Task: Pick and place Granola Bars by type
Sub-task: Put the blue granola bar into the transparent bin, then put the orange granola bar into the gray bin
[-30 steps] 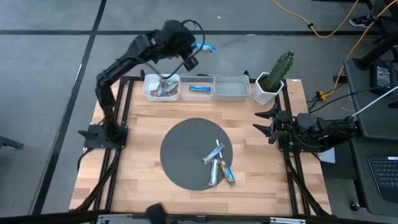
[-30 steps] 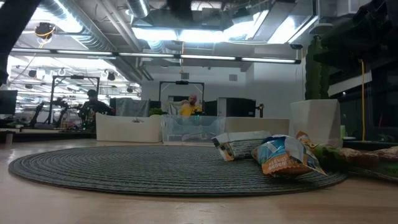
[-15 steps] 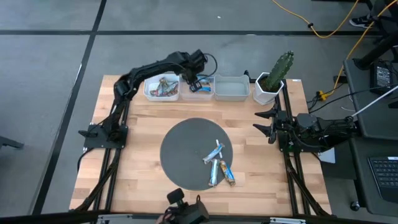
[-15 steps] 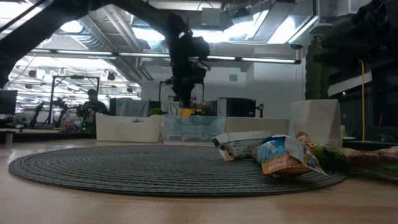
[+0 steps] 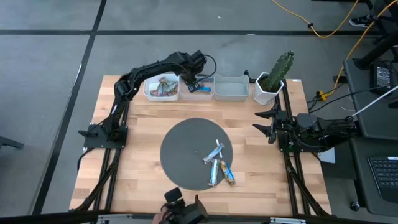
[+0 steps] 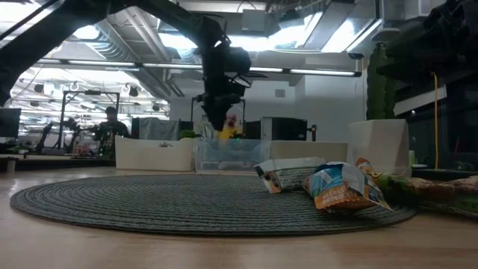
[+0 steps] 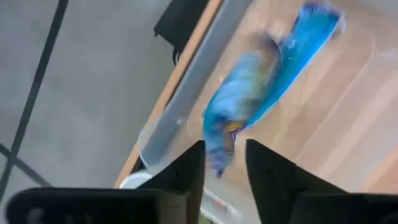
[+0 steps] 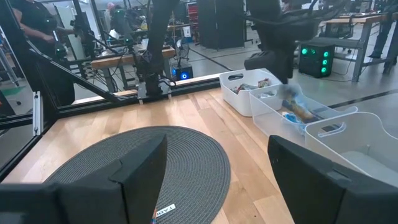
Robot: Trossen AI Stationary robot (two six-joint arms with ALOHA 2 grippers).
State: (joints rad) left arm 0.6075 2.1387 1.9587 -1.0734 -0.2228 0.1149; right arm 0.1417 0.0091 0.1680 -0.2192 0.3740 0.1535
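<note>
My left gripper (image 5: pixel 194 80) (image 6: pixel 216 122) hangs over the middle one of three white bins (image 5: pixel 199 94) at the table's far edge, fingers pointing down and open. In the left wrist view a blue granola bar (image 7: pixel 255 99) shows blurred just below the gripper (image 7: pixel 224 171), one end between the fingertips, inside that bin. The left bin (image 5: pixel 162 88) holds red-brown bars. Three more bars (image 5: pixel 218 163) (image 6: pixel 328 183) lie on the round grey mat (image 5: pixel 186 152). My right gripper (image 5: pixel 263 124) (image 8: pixel 217 186) waits open at the table's right edge. My left gripper lets the blue bar drop from above. The bar's near end (image 7: pixel 219 163) shows between the open fingertips, but I cannot tell whether they touch it. The rest of the bar slants away below them over the bin's floor.
The right bin (image 5: pixel 232 88) looks bare inside. A cactus in a white pot (image 5: pixel 271 82) stands at the far right corner, beside the bins. Bare wood lies between the mat and the bins. People show in the room behind the table (image 6: pixel 112 123).
My left arm has swung down from high above the table's far edge, carrying a blue bar, to just over the middle bin, and is still moving. The bar has come down with it into the bin.
</note>
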